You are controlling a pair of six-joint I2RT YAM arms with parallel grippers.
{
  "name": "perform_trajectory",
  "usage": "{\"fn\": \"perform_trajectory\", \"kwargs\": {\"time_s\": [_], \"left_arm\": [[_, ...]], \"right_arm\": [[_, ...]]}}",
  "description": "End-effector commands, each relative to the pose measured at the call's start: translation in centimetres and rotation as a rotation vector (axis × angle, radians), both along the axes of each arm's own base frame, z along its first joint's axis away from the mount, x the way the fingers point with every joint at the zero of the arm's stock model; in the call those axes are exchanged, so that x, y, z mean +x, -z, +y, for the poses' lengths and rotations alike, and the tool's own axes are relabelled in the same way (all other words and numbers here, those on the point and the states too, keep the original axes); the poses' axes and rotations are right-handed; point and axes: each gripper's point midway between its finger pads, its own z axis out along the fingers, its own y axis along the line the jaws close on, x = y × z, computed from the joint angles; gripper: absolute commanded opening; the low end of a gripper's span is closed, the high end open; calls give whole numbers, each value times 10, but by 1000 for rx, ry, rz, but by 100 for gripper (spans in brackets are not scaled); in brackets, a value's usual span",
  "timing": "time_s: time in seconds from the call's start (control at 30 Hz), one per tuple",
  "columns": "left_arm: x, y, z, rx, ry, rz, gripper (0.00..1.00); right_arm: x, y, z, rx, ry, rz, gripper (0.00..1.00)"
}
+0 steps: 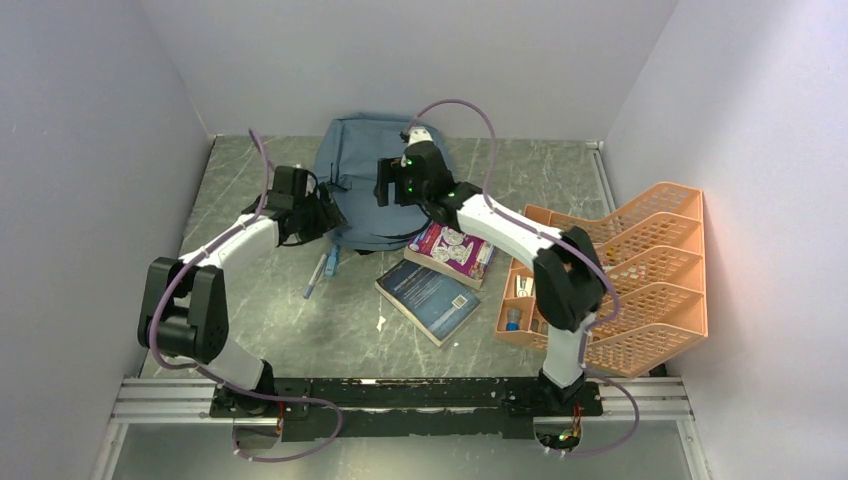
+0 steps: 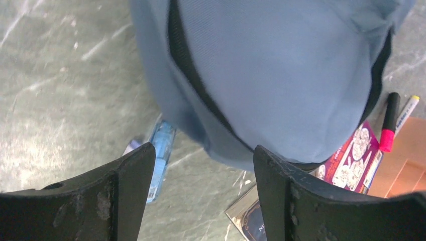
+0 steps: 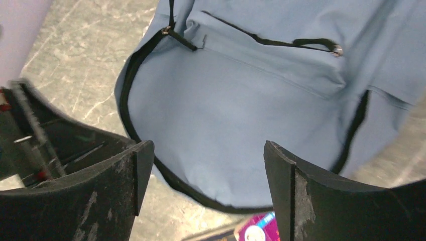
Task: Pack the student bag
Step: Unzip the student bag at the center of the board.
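Left tool (image 2: 203, 153) and right tool (image 3: 208, 148) both spread, empty, over student bag (image 1: 352, 170). Risk: front-pocket zip (image 3: 271, 41) looks shut, so pinching slack fabric just drags the bag.

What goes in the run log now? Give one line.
left gripper: open, over student bag edge | right gripper: open, over student bag | held: nothing | purple book, blue book: on table beside bag
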Motion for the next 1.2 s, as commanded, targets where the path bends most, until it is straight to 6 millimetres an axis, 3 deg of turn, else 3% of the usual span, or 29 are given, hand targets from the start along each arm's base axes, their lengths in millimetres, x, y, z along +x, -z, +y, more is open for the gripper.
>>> {"fn": "perform_trajectory", "kwargs": {"time_s": [0.0,0.33,0.57,0.73,0.87,1.0,1.17], "left_arm": [[-2,-6,-2,-60,-133,-29,76],[-7,-8,-46,-163,-247,-20,78],[-3,7,-66,-185,-307,35,79],[12,19,-81,-181,-309,65,76],[25,20,-85,-153,-292,57,64],[33,17,-84,-100,-247,31,35],[46,-4,-78,-42,-198,-2,8]], "right_arm": [[-9,-48,-30,33,82,-126,85],[-52,-64,-86,39,166,-168,88],[-64,-59,-103,20,194,-162,89],[-69,-60,-115,7,216,-170,89],[-74,-60,-125,-3,230,-171,89],[-81,-63,-134,-4,244,-180,90],[-86,-65,-141,-6,258,-184,90]]}}
